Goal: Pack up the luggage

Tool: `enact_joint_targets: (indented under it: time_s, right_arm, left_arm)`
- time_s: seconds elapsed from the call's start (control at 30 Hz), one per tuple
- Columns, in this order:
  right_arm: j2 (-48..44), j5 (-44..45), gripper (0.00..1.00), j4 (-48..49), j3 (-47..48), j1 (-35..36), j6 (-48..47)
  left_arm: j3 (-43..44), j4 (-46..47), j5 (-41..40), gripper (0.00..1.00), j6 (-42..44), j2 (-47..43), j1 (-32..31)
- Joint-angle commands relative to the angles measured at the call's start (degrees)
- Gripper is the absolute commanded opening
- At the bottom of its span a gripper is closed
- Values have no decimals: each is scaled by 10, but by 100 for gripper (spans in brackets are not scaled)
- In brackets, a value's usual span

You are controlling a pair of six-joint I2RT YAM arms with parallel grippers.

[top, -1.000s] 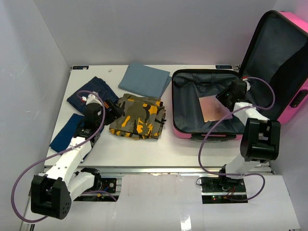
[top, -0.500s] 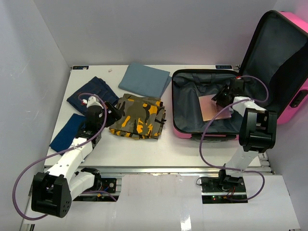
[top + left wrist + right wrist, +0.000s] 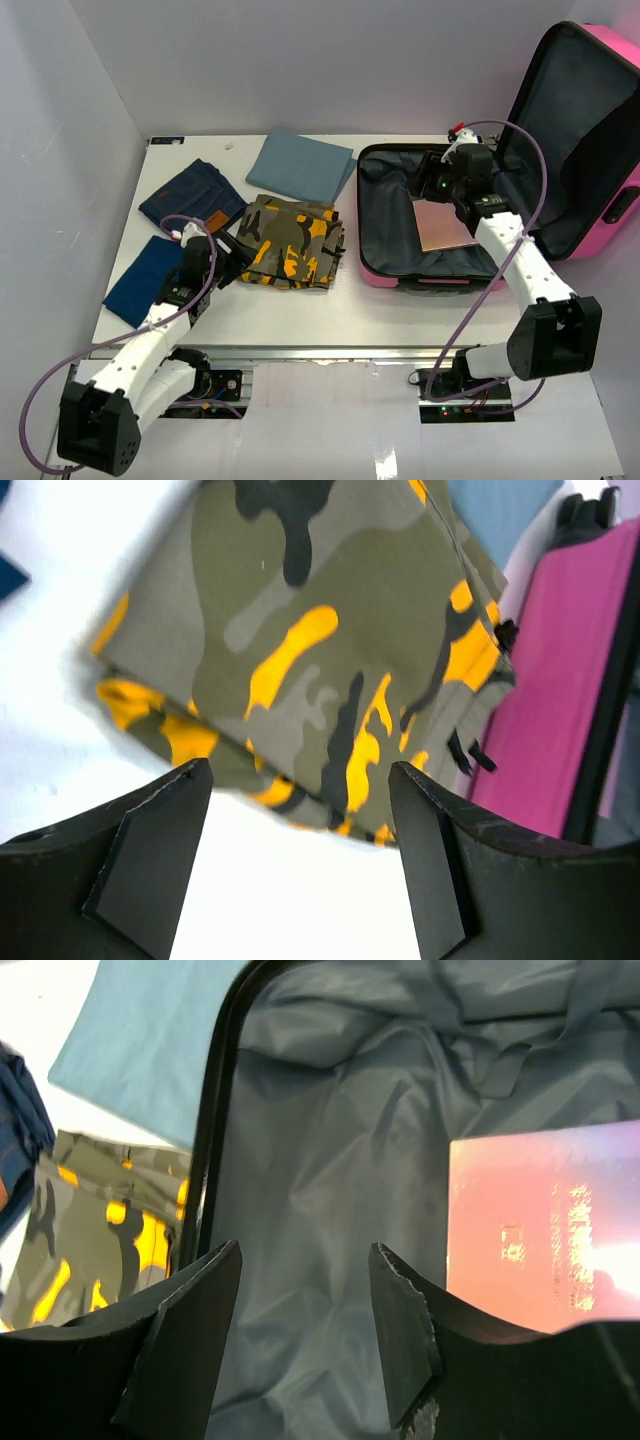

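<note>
Luggage (image 3: 380,278) lying open on the right of the tabletop (image 3: 300,310), lid upright at the far right, ready to receive things from above. Inside, a flat pink item (image 3: 443,225). Left hand (image 3: 298,775) spread wide at the near left edge of the folded camouflage garment (image 3: 290,240), probably to take it. Right hand (image 3: 305,1255) wide too, empty, over the grey lining. No readable writing anywhere.

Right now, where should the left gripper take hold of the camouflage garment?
Pinch the folded camouflage garment at its near, layered edge. Slide the open left gripper in low along the table from the near-left side. That edge already faces the fingers and shows stacked folds to bite.
</note>
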Motion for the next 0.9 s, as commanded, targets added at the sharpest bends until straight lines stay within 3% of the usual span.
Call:
enact_joint_targets:
  time_s: [0.0,0.3,0.57,0.87]
  right_arm:
    - [-33,56,62,-24,-32,56,-30]
    - [-16,117,63,-67,30,143,-45]
    - [-21,133,63,-71,16,166,-51]
    - [-46,136,63,-49,-8,178,-55]
  left_arm:
    - [-12,-24,-17,89,-57,-45,-48]
    - [98,-209,-103,92,-213,96,-112]
    - [85,-167,-132,92,-337,132,-153]
    - [62,-105,-148,91,-398,195,-173]
